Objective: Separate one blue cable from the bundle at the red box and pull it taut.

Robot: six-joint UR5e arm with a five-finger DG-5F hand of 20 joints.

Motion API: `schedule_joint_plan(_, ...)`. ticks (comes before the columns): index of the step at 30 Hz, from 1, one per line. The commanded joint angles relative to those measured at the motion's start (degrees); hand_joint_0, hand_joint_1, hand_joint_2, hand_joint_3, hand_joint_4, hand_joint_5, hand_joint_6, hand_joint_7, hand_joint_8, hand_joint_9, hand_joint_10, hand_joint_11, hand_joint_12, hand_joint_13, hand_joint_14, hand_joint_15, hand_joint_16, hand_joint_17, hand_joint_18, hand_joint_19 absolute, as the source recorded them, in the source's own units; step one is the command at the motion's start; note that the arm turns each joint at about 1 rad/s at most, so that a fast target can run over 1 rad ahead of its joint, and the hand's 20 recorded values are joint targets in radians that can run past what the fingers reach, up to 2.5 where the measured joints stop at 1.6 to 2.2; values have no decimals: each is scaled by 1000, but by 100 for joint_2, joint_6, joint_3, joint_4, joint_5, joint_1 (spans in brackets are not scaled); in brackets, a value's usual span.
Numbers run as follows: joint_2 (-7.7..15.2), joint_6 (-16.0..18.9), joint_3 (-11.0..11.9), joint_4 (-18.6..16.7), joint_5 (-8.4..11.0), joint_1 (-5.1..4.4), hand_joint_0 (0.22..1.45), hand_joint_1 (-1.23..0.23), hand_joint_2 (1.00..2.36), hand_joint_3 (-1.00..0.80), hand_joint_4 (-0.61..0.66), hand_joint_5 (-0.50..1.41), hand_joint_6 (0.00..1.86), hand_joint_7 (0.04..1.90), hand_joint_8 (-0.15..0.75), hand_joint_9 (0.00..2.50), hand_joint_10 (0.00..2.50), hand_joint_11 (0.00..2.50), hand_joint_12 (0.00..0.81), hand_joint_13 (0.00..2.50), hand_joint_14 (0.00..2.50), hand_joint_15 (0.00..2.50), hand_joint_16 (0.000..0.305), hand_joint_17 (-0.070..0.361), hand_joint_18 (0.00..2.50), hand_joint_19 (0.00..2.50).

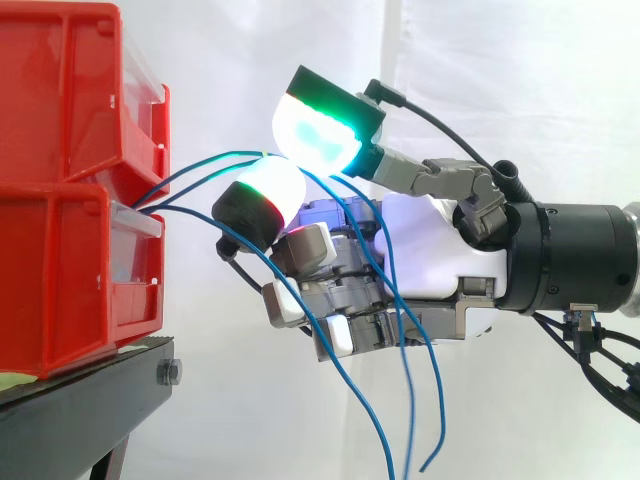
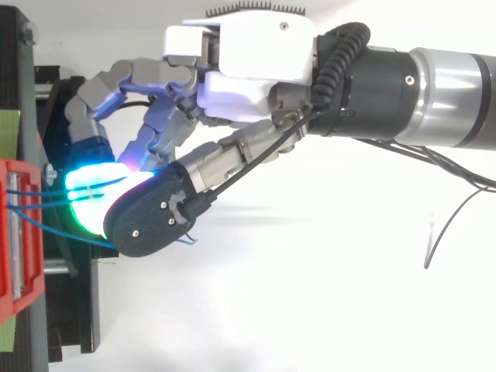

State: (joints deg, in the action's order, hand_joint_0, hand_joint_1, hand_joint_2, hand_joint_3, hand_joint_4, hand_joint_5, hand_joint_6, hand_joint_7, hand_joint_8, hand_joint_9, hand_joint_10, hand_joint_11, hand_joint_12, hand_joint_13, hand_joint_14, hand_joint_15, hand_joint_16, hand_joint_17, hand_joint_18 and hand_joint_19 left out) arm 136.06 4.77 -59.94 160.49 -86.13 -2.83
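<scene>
Several thin blue cables (image 1: 195, 170) come out from between the two stacked red bins (image 1: 60, 100) on the left. My hand (image 1: 430, 250) reaches in from the right, just short of the bins. Two glowing fingertips (image 1: 320, 130), one green-lit above and one white-red below, close on two blue cables where they arch highest. From the pinch those cables run back across the palm and hang down. The other cable droops loose past the fingers. In the top view the hand (image 2: 248, 77) holds its lit pads (image 2: 89, 190) beside the bin front, and blue strands (image 2: 31, 208) run into them.
The red bins (image 2: 15, 232) rest on a black stand (image 1: 90, 390) with a bolt at its front corner. A white curtain hangs behind. A thin dark loose wire (image 2: 449, 225) dangles under the forearm in the top view.
</scene>
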Motion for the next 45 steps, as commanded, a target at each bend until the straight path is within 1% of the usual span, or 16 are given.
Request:
schedule_joint_plan(1, 0, -3, 0, 0, 0, 10, 710, -855, 1012, -351, 38, -171, 893, 1212, 309, 969, 23, 1176, 408, 898, 22, 643, 48, 107, 923, 753)
schedule_joint_plan(3, 0, -3, 0, 0, 0, 1, 724, -862, 1009, -391, 33, -171, 892, 1215, 313, 967, 23, 1177, 409, 897, 24, 636, 47, 107, 921, 745)
schedule_joint_plan(5, 0, -3, 9, 0, 0, 1, 741, -865, 1001, -483, 44, -172, 893, 1203, 310, 962, 23, 1171, 406, 897, 22, 637, 47, 107, 920, 745)
schedule_joint_plan(6, 0, 6, 0, 0, 0, 1, 728, -868, 1000, -500, 76, -171, 893, 1186, 310, 961, 23, 1174, 407, 898, 24, 630, 47, 106, 922, 744)
schedule_joint_plan(9, 0, -3, 0, 9, 0, 1, 626, -821, 1000, -500, 105, -163, 891, 1174, 308, 982, 23, 1187, 406, 910, 24, 640, 47, 106, 924, 754)
schedule_joint_plan(10, 0, -3, 0, 9, 0, 1, 567, -777, 1000, -500, 107, -162, 891, 1150, 317, 991, 22, 1186, 409, 916, 23, 638, 48, 108, 935, 755)
schedule_joint_plan(14, 0, -20, 0, 9, 0, 1, 527, -671, 1000, -500, 103, -160, 880, 1126, 325, 1005, 21, 1179, 418, 925, 23, 631, 50, 114, 955, 751)
schedule_joint_plan(19, 0, -29, 0, 18, 0, 1, 514, -510, 1000, -500, 96, -156, 858, 1090, 325, 1014, 22, 1169, 424, 930, 21, 635, 52, 116, 964, 757)
schedule_joint_plan(23, 0, -29, 0, 18, 0, 1, 519, -488, 1000, -500, 90, -156, 845, 1074, 324, 1015, 22, 1171, 427, 928, 22, 629, 52, 117, 960, 772)
schedule_joint_plan(26, 0, -29, 0, 18, 0, 1, 586, -466, 1000, -500, 83, -156, 839, 1084, 305, 1006, 23, 1172, 410, 914, 21, 636, 48, 109, 928, 790)
schedule_joint_plan(29, 0, -29, 0, 18, 0, 1, 617, -551, 1006, -426, 72, -153, 832, 1101, 302, 1002, 24, 1179, 408, 905, 23, 636, 48, 107, 920, 804)
schedule_joint_plan(31, 0, -29, 0, 18, 0, 1, 604, -607, 1012, -330, 63, -152, 830, 1119, 305, 985, 24, 1165, 409, 896, 22, 631, 48, 109, 913, 798)
schedule_joint_plan(34, 0, -29, 0, 18, 0, 1, 589, -649, 1016, -248, 61, -154, 831, 1151, 306, 977, 24, 1159, 413, 889, 23, 630, 49, 110, 908, 798)
schedule_joint_plan(36, 0, -29, 0, 18, 0, 1, 592, -730, 1017, -206, 71, -160, 841, 1175, 316, 976, 22, 1155, 420, 893, 22, 629, 50, 113, 920, 789)
schedule_joint_plan(39, 0, -29, 0, 18, 0, 10, 597, -764, 1019, -153, 54, -164, 850, 1185, 314, 958, 23, 1143, 419, 885, 21, 619, 50, 112, 914, 779)
schedule_joint_plan(45, 0, -29, 0, 26, 0, 10, 645, -844, 1019, -195, 7, -174, 869, 1183, 302, 924, 23, 1153, 411, 867, 23, 627, 48, 108, 890, 770)
